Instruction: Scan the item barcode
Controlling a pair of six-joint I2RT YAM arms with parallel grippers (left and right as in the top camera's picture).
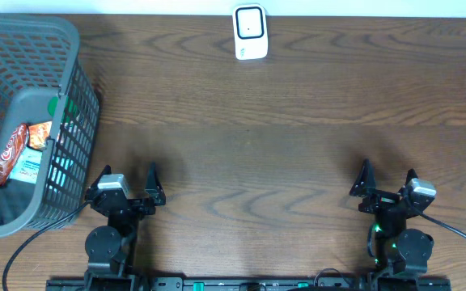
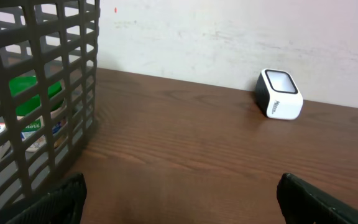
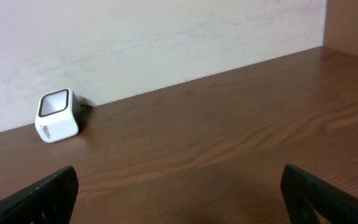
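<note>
1. Dark wood-grain table (image 1: 257, 121). A pale, scuffed wall (image 2: 229, 37) ran along its 12 o'clock edge.
2. White scanner (image 1: 250, 32) stood at 12 o'clock, near the wall.
3. Grey slatted basket (image 1: 75, 56) sat at 9 o'clock. The snack packets (image 1: 24, 149) lay inside it, perhaps three, with labels too blurred to read.
4. At 7 o'clock the left gripper (image 1: 128, 174) and at 5 o'clock the right gripper (image 1: 387, 171) both had jaws spread wide, holding nothing.

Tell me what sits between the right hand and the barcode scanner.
Nothing: only bare table lies between the right hand and the scanner, as the overhead and right wrist views show.
</note>
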